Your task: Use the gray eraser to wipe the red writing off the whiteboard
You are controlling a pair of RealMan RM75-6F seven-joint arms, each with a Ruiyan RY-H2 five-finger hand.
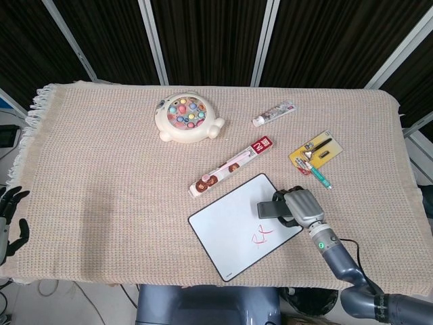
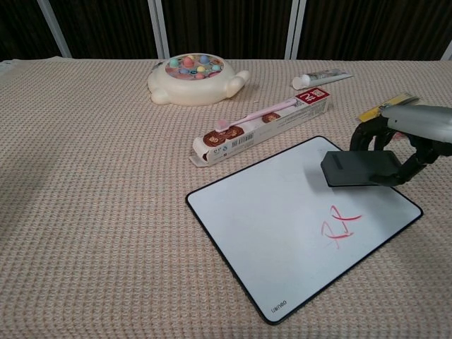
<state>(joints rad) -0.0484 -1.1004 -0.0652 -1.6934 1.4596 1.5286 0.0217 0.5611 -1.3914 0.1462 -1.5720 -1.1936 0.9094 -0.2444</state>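
The whiteboard [image 1: 230,230] [image 2: 282,212] lies tilted at the table's front, with red writing [image 1: 261,235] [image 2: 340,224] near its right corner. My right hand [image 1: 302,206] [image 2: 409,138] grips the gray eraser [image 1: 267,209] [image 2: 357,168] and holds it over the board's right part, just behind the writing; I cannot tell if it touches the board. My left hand [image 1: 9,220] hangs off the table's left front edge with its fingers spread and nothing in them; the chest view does not show it.
A boxed toothbrush [image 1: 232,166] [image 2: 263,126] lies just behind the board. A cream fishing toy [image 1: 187,117] [image 2: 194,77] and a toothpaste tube [image 1: 274,113] [image 2: 322,78] sit further back. A yellow card of tools with a green pen [image 1: 315,157] lies to the right.
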